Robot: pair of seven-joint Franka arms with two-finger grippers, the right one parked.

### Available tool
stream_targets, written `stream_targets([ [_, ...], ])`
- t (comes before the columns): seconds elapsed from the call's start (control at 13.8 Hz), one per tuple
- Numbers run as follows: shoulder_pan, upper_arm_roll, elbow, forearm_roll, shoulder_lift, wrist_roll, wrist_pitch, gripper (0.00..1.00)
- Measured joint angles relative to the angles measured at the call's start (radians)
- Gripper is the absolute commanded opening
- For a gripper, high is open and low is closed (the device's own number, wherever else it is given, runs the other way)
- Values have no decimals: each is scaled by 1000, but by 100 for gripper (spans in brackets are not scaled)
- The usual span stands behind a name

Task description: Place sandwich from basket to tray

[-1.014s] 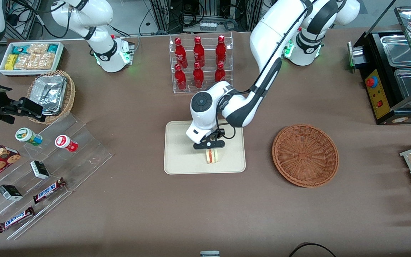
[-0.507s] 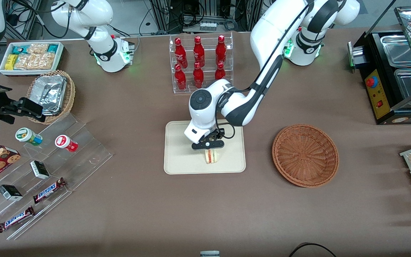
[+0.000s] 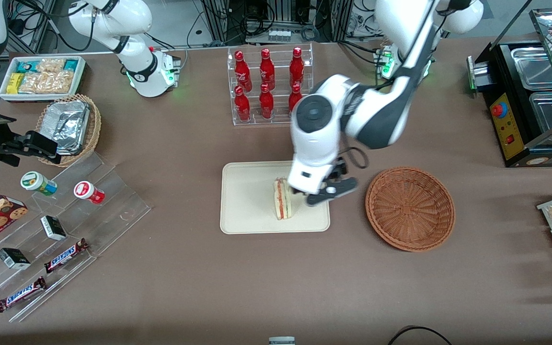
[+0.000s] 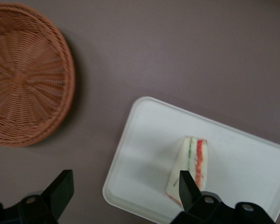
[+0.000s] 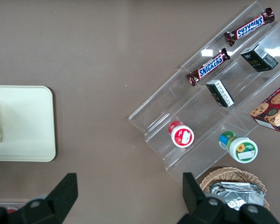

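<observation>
With its fingers spread wide and nothing between them, the end effector hangs above the edge of the tray that faces the basket. From the wrist camera both dark fingertips show well apart, and the end effector has only tray rim and tabletop under it. Just beside it, and free of it, the sandwich stands on its edge on the tray, red and green filling stripes facing up. The wrist camera gives the same reading: the sandwich sits inside the rim of the tray, with one fingertip showing in front of it. Farther out toward the working arm's end, the basket lies on the tabletop with no food in it, well apart from the tray. Farther from the front camera than the tray, a clear rack of red bottles stands upright.
</observation>
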Motion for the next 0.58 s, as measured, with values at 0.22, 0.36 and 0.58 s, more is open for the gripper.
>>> stream_targets([
  [0.22,2,82,-6,-8,-64,8,-68,99],
  [0.36,2,136,-11,-12,-113,9,-102,99],
  [0.58,3,228,-29,-16,-188,63,-161,99],
])
